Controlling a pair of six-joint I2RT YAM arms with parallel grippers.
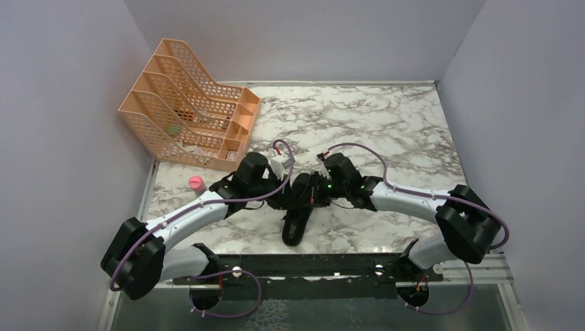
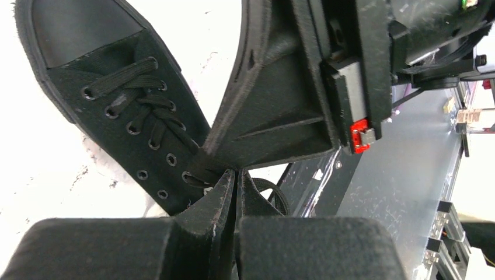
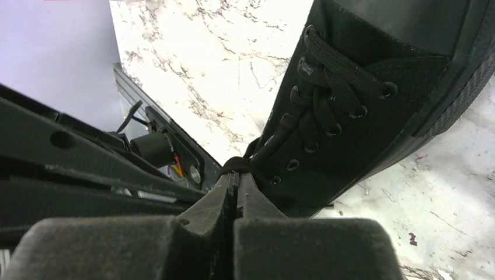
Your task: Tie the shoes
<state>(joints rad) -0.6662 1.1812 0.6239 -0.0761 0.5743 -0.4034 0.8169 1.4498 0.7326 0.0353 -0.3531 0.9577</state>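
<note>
My left pincer [image 2: 235, 176] is clenched, its tips pressed together right at the top eyelets [image 2: 171, 158], and a strand of lace [image 2: 201, 164] runs into them. I take it to be pinched there, though the grip point itself is black on black. My right pincer [image 3: 235, 175] is clenched too, with a dark strand lying across its tips. The two pincers meet nose to nose over the same spot.

The shoe [image 1: 295, 224] lies on the table [image 1: 386, 124] between my arms, just ahead of my bases. Its lower rows are laced and crossed, but I see no bow.

I judge this to be early in the knot — both ends gathered, the first cross not yet made. The next move calls for drawing the two strands apart and up so they come clear of the tongue, then passing one over the other without letting either slip from such thin grips.

Much is hidden. From above, my grippers cover the shoe's middle — only the two ends show. I cannot trace either strand's free end, nor tell whether I hold a single strand or a folded loop. The rack [image 1: 186, 110] stands well apart at the far left.
</note>
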